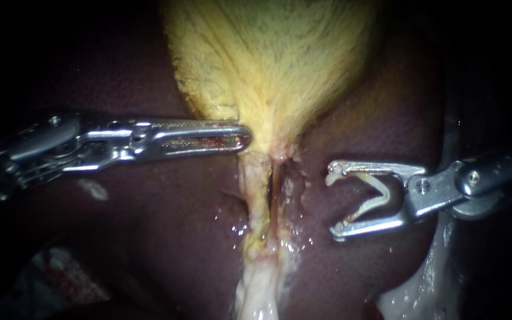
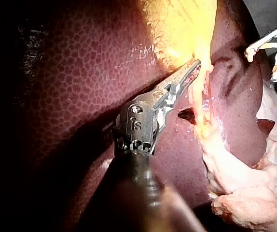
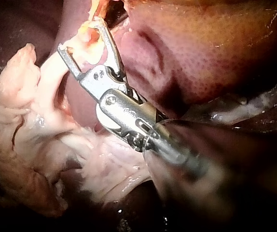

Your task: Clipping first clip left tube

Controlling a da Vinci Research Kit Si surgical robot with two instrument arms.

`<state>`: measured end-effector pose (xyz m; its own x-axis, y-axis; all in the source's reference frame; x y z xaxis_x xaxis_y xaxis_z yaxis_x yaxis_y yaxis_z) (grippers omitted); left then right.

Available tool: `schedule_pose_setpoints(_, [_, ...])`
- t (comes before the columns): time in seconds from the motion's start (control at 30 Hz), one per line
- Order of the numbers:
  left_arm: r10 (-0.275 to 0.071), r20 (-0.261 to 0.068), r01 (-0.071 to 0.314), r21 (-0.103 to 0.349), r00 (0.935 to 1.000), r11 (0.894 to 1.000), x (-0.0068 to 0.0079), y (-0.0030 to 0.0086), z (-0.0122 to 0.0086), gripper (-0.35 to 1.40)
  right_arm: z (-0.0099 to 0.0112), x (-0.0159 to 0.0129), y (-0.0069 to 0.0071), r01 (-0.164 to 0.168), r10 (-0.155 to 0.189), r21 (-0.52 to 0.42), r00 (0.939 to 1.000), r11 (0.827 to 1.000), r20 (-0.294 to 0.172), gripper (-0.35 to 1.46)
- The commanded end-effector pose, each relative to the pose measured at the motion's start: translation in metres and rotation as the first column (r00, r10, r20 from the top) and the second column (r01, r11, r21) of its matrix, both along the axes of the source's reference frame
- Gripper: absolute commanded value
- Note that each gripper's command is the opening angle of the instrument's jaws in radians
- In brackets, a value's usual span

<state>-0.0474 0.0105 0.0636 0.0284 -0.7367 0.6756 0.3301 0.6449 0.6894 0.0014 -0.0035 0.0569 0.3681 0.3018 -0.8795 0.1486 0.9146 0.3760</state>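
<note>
White clip [image 1: 382,192] held by right instrument [image 1: 332,202], jaws wide — near left tube [image 1: 255,189], left instrument [image 1: 245,138] apparently pinching gallbladder [image 1: 268,59].

Seemingly closed left instrument [image 1: 245,137], right instrument [image 1: 332,202] spread, holding clip [image 1: 384,192]

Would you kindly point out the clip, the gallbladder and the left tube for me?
clip [image 1: 387,192]: endoscope view, on its bend.
gallbladder [image 1: 274,59]: endoscope view, middle of its yellow body.
left tube [image 1: 255,189]: endoscope view, its mid-length, below the gallbladder's neck.
</note>
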Motion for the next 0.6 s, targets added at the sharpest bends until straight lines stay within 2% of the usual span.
schedule_pose_setpoints(0.03, [0.0,0.0,0.0,0.0,1.0,1.0,0.0,0.0,-0.0002,-0.35,0.0,0.0001,0.0,-0.001,0.001,0.002,1.0,1.0,0.001,0.59])
schedule_pose_setpoints(0.23, [0.001,0.003,-0.001,0.005,1.0,1.0,0.0003,-0.0002,-0.0018,-0.35,0.0,0.0011,-0.0006,-0.061,0.053,0.159,0.9973,0.985,0.051,0.59])
schedule_pose_setpoints(0.4, [-0.009,0.003,0.009,0.015,1.0,1.0,0.0012,-0.0003,-0.004,-0.35,0.0004,0.0032,-0.0019,-0.073,0.059,0.231,0.996,0.97,0.067,0.59])
schedule_pose_setpoints(0.6, [-0.029,0.0,0.029,0.001,0.9996,1.0,0.0032,-0.0002,-0.0065,-0.35,0.0018,0.0064,-0.0037,-0.07,0.052,0.277,0.996,0.958,0.073,0.59])
